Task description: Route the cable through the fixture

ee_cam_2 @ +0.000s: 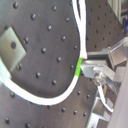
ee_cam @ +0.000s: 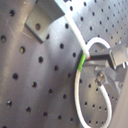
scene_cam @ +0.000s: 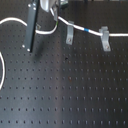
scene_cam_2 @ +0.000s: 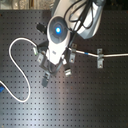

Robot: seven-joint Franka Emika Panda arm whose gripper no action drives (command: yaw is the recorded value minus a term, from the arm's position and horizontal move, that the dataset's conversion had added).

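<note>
The white cable (scene_cam: pixel 15 21) loops over the first exterior view's left, rises to my gripper (scene_cam: pixel 52 15) at the top, then runs right across two grey clips (scene_cam: pixel 70 34) (scene_cam: pixel 105 38). Its blue band (scene_cam: pixel 86 31) lies between them. In the second exterior view the cable (scene_cam_2: pixel 14 60) loops on the left and the blue band (scene_cam_2: pixel 86 52) sits beside a clip (scene_cam_2: pixel 99 58); the arm hides my fingertips. In both wrist views the gripper (ee_cam: pixel 92 56) (ee_cam_2: pixel 86 66) is shut on the cable (ee_cam: pixel 76 95) (ee_cam_2: pixel 35 97) next to a green mark (ee_cam: pixel 82 62) (ee_cam_2: pixel 77 68).
The black perforated board (scene_cam: pixel 65 95) carries everything. A black bar (scene_cam: pixel 31 27) hangs from the arm on the first exterior view's left. The arm body (scene_cam_2: pixel 58 30) with its blue light covers the board's middle top in the second exterior view. A grey clip (ee_cam: pixel 42 22) (ee_cam_2: pixel 10 47) shows in both wrist views.
</note>
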